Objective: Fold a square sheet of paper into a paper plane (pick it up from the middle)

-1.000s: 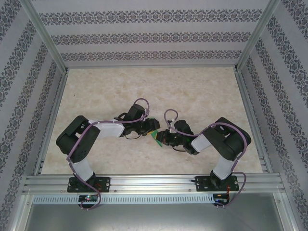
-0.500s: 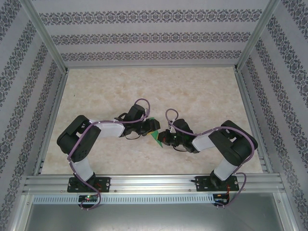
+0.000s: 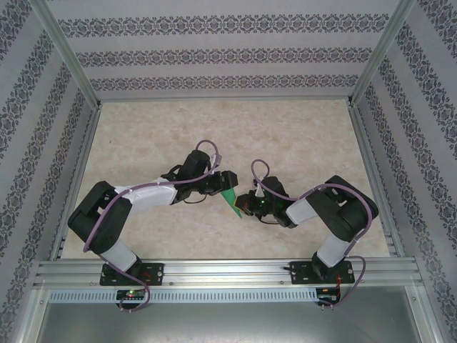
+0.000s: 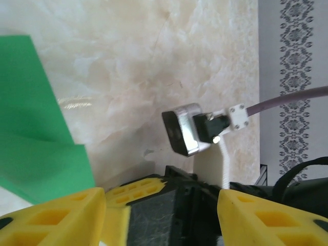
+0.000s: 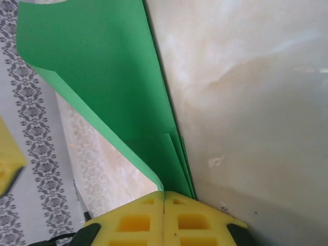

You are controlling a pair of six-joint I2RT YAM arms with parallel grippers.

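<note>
From above, the green paper plane (image 3: 230, 198) lies over the marble table (image 3: 300, 136) between the left gripper (image 3: 226, 179) and right gripper (image 3: 244, 206); left wrist: yellow fingers (image 4: 51, 218) spread apart, nothing between them, plane off to their left; right wrist: fingers (image 5: 195, 223) pressed together, pinching the plane's layered edge

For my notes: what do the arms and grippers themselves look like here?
The left arm and right arm have black joints and white links, each trailed by a purple cable, and are bolted to an aluminium rail. The left gripper and right gripper carry yellow fingers with square moulded pockets.
</note>
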